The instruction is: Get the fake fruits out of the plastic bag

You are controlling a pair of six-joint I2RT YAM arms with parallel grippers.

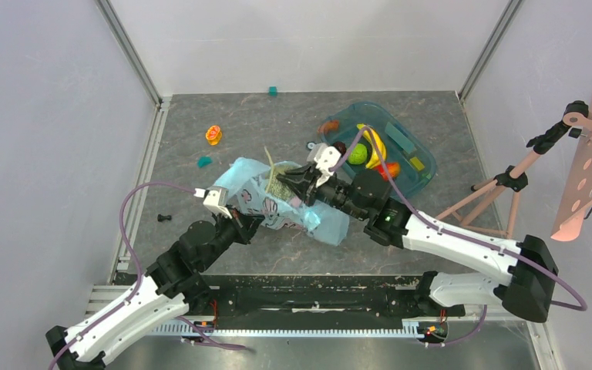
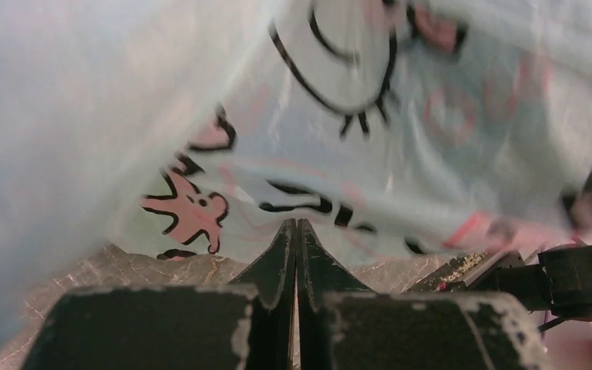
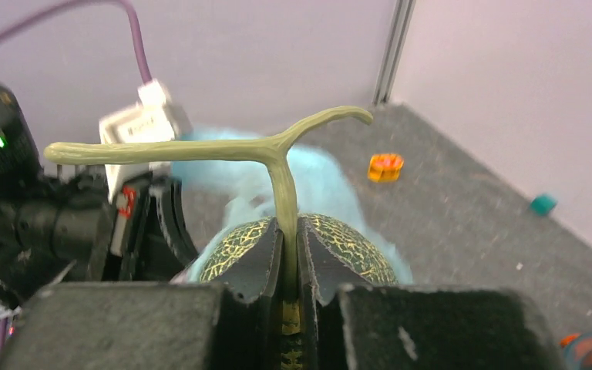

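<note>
Because the right gripper [image 3: 291, 231] has its jaws shut only on the thin stem [image 3: 200, 150] of the melon [image 3: 347, 250], at the mouth of the plastic bag [image 1: 320, 223] mid-way across the worktop [image 1: 293, 116], the fruit could swivel or slip free, and the left gripper [image 2: 297, 231], jaws closed but maybe pinching no film, could let the bag drag along.

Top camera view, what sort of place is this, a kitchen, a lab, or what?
Probably a lab robot test cell: plain white panel walls on metal frame posts, a left arm and right arm bolted to a rail at the near edge, and a teal tray holding a toy banana.
</note>
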